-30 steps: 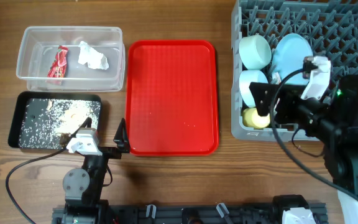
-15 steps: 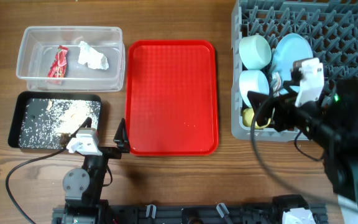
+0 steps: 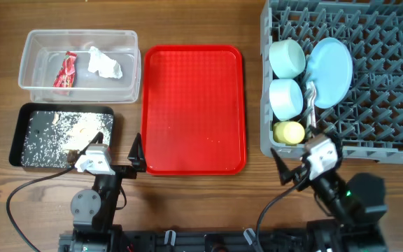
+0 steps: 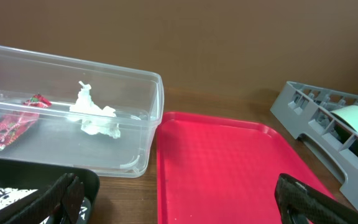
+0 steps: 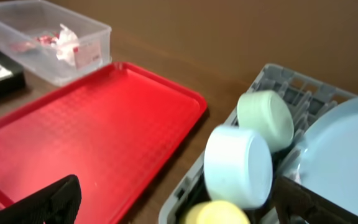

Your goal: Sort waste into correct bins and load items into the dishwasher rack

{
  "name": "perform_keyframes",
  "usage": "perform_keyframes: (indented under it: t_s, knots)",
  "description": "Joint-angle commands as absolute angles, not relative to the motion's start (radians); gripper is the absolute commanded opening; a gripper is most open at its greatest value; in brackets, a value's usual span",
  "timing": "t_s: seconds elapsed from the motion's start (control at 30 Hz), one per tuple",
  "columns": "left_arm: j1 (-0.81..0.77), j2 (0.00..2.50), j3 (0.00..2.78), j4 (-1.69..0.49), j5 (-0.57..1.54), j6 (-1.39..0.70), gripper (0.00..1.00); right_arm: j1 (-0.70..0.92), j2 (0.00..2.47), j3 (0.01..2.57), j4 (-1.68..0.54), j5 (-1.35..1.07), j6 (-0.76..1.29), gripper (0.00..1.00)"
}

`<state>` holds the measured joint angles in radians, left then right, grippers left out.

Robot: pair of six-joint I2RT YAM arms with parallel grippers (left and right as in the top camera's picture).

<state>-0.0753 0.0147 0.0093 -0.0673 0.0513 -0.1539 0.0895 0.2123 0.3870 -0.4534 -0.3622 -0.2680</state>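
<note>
Dishwasher rack (image 3: 387, 112) stands loaded; right end effector (image 5: 176, 186) has pulled back, spread wide, empty.

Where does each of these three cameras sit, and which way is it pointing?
Overhead: above the table, looking straight down on clear tub, black tray, red tray and dishwasher rack; left gripper and right gripper show at the bottom edge.
Left wrist: low behind the left gripper, facing forward over tub and red tray; its open fingers frame the bottom corners.
Right wrist: low behind the right gripper, facing across rack and red tray; own fingers likewise.
Shared: both wrist views catch red tray, tub and rack.
</note>
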Motion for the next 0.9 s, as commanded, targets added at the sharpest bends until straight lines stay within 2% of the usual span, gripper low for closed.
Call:
perform_keyframes:
  t_s: [0.0, 0.13, 0.63, 0.87]
  knots:
    - [-0.066, 0.01, 0.006, -0.072, 0.061, -0.138, 1.0, 0.092, 0.081, 0.289, -0.408, -0.359, -0.289, 1.0]
    - [-0.066, 0.01, 0.006, -0.072, 0.061, -0.138, 1.0, 0.088, 0.001, 0.21, -0.348, -0.359, -0.289, 1.0]
    - [-0.066, 0.01, 0.006, -0.072, 0.061, -0.138, 1.0, 0.052, 0.003, 0.004, 0.033, -0.359, -0.288, 1.0]
    - [-0.066, 0.01, 0.006, -0.072, 0.062, -0.138, 1.0, 0.021, 0.003, 0.005, 0.033, -0.359, -0.288, 1.0]
